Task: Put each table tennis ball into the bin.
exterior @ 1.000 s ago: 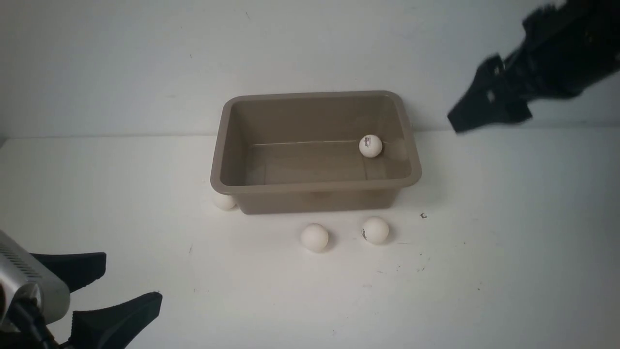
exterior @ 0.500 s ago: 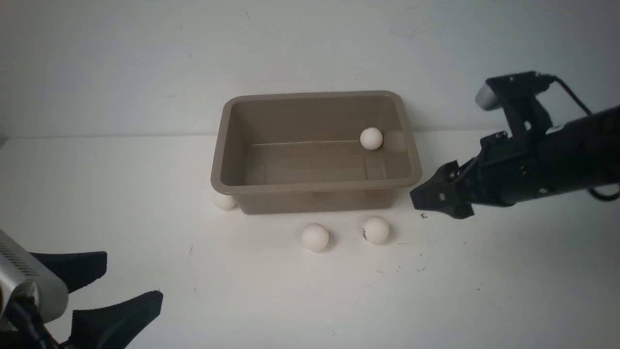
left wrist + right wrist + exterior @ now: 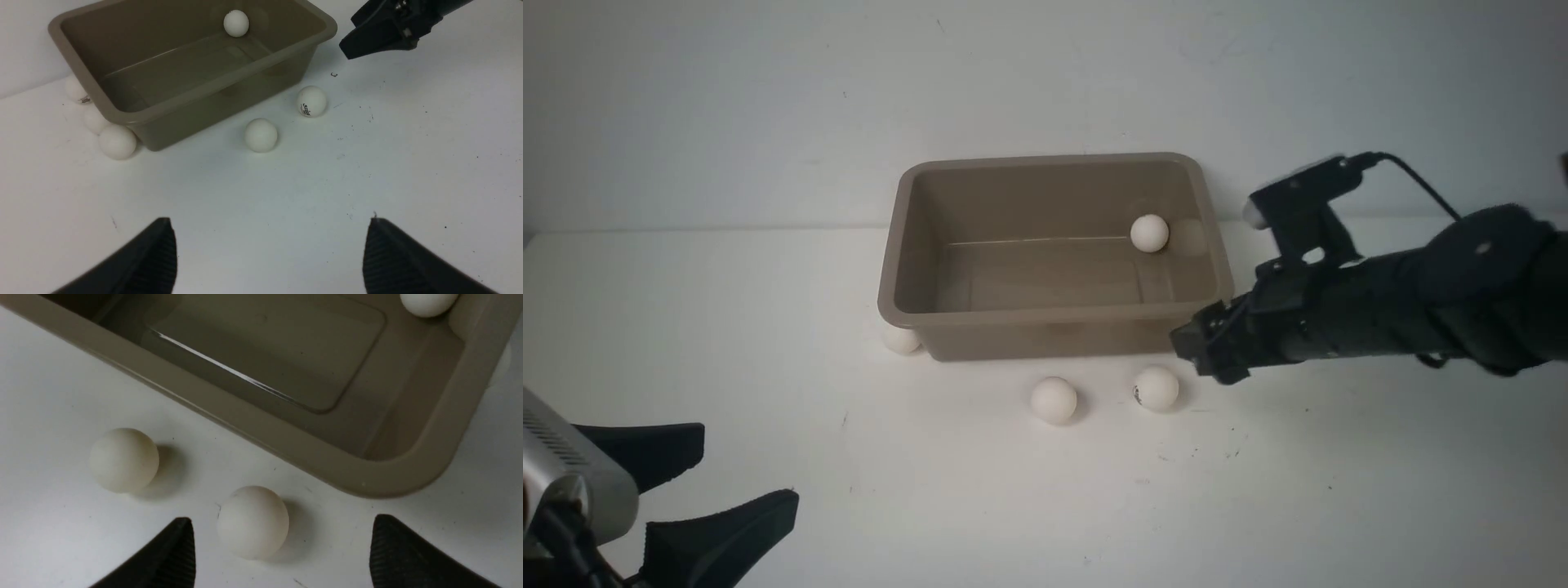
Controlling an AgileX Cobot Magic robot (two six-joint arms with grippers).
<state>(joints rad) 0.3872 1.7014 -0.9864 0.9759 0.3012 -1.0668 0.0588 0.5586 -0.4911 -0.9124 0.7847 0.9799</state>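
White table [image 3: 1339,490]: matte white balls [image 3: 1054,400], grey-brown bin [image 3: 1054,314]; left hand [image 3: 747,474] and right hand [image 3: 282,519] spread.

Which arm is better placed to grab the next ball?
Right. The right gripper, open, sits just beside the marked ball before the bin; the left gripper is far off.

White table [image 3: 1339,498], flecked with dark specks. Grey-brown bin [image 3: 1045,314] stands on it. Before the bin's front wall: plain table tennis ball [image 3: 1054,400] and printed ball [image 3: 1156,388] (small dark mark), apart. Along the bin's left end, three more: corner ball [image 3: 117,141], middle ball [image 3: 94,119], rear ball [image 3: 75,90].
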